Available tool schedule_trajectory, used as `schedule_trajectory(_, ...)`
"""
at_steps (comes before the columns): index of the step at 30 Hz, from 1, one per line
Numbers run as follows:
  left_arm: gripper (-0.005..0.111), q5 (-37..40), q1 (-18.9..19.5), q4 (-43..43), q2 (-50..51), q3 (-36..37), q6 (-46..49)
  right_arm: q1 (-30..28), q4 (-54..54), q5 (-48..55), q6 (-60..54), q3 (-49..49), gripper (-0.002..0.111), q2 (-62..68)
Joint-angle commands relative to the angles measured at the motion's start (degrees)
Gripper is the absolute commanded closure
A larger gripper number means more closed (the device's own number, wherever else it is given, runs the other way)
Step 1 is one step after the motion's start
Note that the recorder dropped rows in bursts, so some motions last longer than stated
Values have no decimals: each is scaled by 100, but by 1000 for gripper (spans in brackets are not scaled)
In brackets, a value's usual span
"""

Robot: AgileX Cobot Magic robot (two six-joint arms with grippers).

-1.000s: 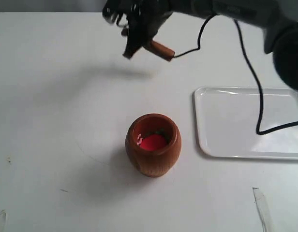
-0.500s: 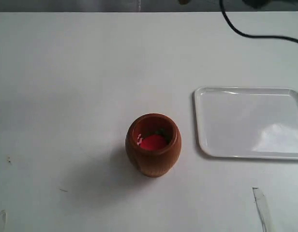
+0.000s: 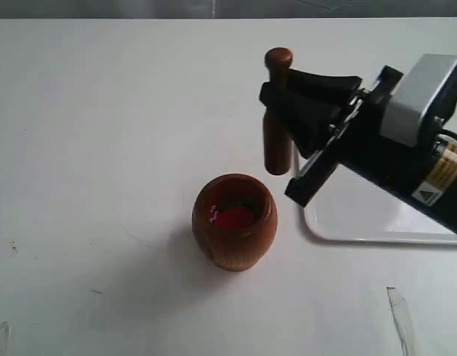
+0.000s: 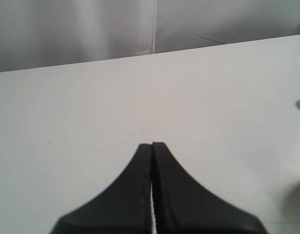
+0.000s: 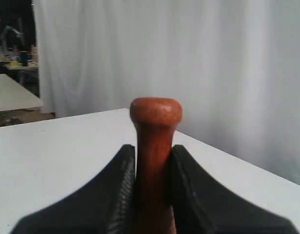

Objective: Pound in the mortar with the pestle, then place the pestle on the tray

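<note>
The reddish-brown mortar (image 3: 234,221) stands on the white table with red contents inside. My right gripper (image 3: 277,96) is shut on the pestle (image 3: 277,119), which it holds upright, knob end up and thick blunt end down, above and slightly right of the mortar's rim. In the right wrist view the pestle (image 5: 155,146) rises between the two black fingers of the right gripper (image 5: 154,148), its round knob on top. The white tray (image 3: 362,215) lies to the mortar's right, largely covered by the right arm. My left gripper (image 4: 152,145) is shut and empty over bare table, out of the exterior view.
A thin pale strip (image 3: 401,319) lies on the table near the front right. Small dark specks (image 3: 13,245) mark the table at the left. A white curtain hangs behind the table in the right wrist view.
A second ago the right gripper held the pestle tilted at the far side, then left the view. Now it has come in from the right with the pestle upright beside the mortar.
</note>
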State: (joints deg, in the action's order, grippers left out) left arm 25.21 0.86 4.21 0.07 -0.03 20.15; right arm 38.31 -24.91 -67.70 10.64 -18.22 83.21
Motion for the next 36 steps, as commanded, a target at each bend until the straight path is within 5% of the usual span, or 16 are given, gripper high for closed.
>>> schedule_trajectory(1,107,-17,-44,-42,-7,3,-47,670,-299,-227,-168,-389,108,208)
schedule_trajectory(5,107,-17,-44,-42,-7,3,-47,1132,170,-227,-483,-389,108,540)
schedule_trajectory(15,107,-17,-44,-42,-7,3,-47,1196,646,-227,-255,-389,108,2127)
schedule_trajectory(27,107,-17,-44,-42,-7,3,-47,1196,689,-227,-891,-389,108,452)
schedule_trajectory(36,107,-17,-44,-42,-7,3,-47,1196,406,-227,-348,-389,108,1810)
